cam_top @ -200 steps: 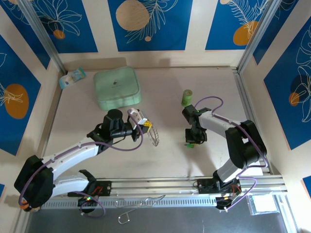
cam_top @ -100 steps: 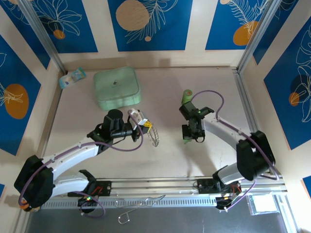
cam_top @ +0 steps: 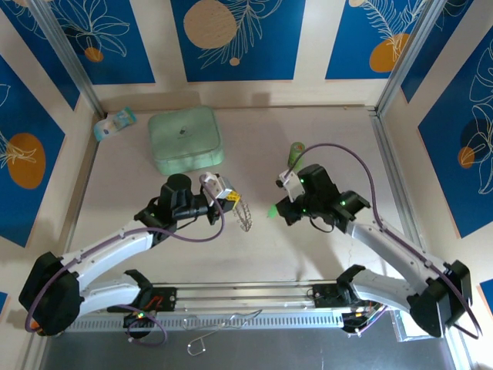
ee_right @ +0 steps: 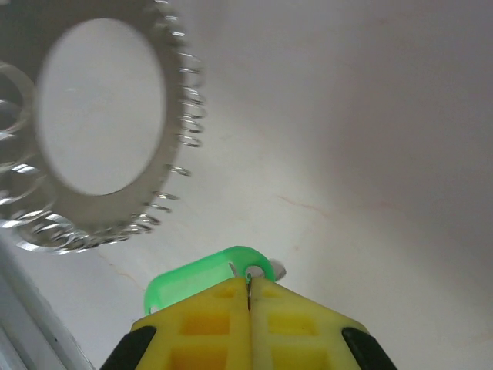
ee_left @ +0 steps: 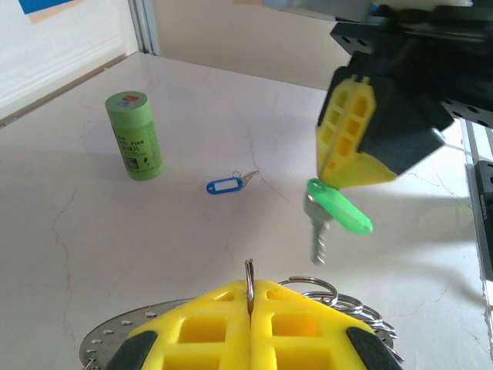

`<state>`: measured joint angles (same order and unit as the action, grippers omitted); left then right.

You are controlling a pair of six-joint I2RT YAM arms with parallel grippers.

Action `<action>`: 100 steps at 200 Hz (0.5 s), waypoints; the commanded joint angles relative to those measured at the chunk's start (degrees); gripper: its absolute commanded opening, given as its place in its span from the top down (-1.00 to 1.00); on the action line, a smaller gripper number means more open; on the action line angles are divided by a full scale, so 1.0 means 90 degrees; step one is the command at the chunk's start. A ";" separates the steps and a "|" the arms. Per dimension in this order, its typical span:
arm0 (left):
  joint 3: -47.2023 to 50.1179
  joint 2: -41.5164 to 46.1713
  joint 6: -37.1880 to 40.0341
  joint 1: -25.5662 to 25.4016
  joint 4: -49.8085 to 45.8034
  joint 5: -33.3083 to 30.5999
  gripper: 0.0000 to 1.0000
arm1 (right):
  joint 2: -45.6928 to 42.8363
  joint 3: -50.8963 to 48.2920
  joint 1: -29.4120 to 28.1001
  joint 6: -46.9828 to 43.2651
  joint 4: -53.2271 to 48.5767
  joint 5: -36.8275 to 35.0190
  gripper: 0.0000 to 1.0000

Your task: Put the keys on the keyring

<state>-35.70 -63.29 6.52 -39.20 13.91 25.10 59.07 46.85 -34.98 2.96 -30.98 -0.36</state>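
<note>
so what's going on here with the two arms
They are putting keys on a keyring. The left arm's fingers are closed on the keyring, holding it up off the table. The right arm's fingers pinch the green key by its small ring, close to the keyring but not yet threaded on. The blue key lies on the table near the green cylinder, untouched.

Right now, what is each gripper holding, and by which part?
Left gripper pinches the keyring by its rim; right gripper pinches the green key by its small ring.
</note>
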 commanded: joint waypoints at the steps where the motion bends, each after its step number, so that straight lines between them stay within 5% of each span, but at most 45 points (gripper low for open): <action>1: 0.0002 0.0229 0.0127 -0.0089 0.0056 -0.0002 1.00 | -0.0046 -0.0351 -0.0162 -0.0558 0.0912 -0.0388 1.00; 15: 0.0015 0.0269 0.0141 -0.0092 0.0031 -0.0050 1.00 | 0.0366 -0.0056 -0.0207 0.0086 0.0529 -0.2133 1.00; 43: 0.0033 0.0259 0.0181 -0.0096 -0.0011 -0.0125 1.00 | 0.1174 0.0351 -0.0586 -0.0084 0.0105 -0.1325 1.00; 66: -0.0051 0.0254 0.0232 -0.0098 -0.0238 -0.0240 1.00 | 0.1689 0.0564 -0.0554 0.0600 -0.0286 -0.3780 1.00; 75: -0.0042 0.0273 0.0240 -0.0101 -0.0240 -0.0250 1.00 | 0.1867 0.0720 -0.0506 0.0592 -0.0409 -0.3180 1.00; 89: 0.0009 0.0274 0.0252 -0.0107 -0.0161 -0.0242 1.00 | 0.1898 0.0643 -0.0588 0.0021 0.0056 -0.0505 1.00; 100: -0.0012 0.0246 0.0267 -0.0107 -0.0189 -0.0250 1.00 | 0.1791 0.0469 -0.0591 0.0469 0.0427 -0.1211 1.00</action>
<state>-35.66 -61.93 7.62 -39.29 11.70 23.38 76.38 51.07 -39.62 4.93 -30.87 -17.41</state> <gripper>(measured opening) 0.056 0.063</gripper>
